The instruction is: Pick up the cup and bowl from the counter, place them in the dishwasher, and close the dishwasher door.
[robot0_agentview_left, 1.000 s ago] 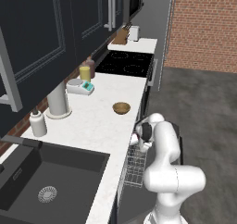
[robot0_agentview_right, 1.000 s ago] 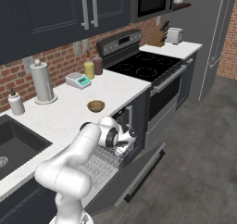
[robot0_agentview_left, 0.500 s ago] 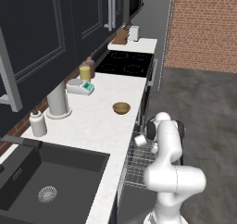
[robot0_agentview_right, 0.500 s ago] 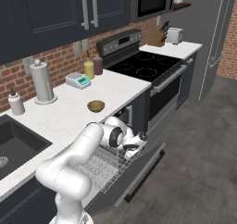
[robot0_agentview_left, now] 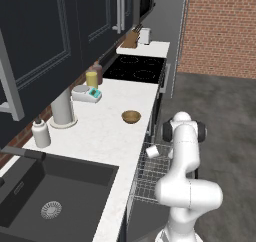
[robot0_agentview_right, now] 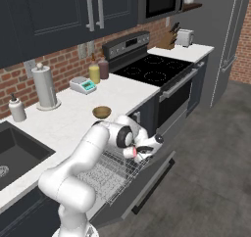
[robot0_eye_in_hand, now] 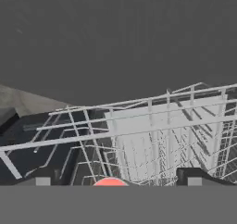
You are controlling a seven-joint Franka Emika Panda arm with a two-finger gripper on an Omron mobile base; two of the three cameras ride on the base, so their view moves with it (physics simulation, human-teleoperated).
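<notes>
cup let go in the rack, gripper (robot0_agentview_right: 147,151) backing away with its jaws spread and nothing in them

left base view: the cup (robot0_agentview_left: 152,151) lies tipped on the white wire rack (robot0_agentview_left: 150,178) near its far edge, where a second ago the hand was pressed over it; the arm has since lifted clear toward the floor side, so i judge the first item placed; the bowl (robot0_agentview_left: 131,117) sits untouched near the front edge of the counter (robot0_agentview_left: 100,136), just above the dishwasher (robot0_agentview_left: 142,213), and looks to be next; right base view: the cup's pink mouth (robot0_agentview_right: 130,153) shows just beside the wrist; the dishwasher door (robot0_agentview_right: 147,182) hangs open under the rack; whether the fingers touch the cup is hard to tell; hand view: a pink rim (robot0_eye_in_hand: 110,183) cut off at the bottom edge between the fingertips (robot0_eye_in_hand: 42,177); rack wires ahead.
</notes>
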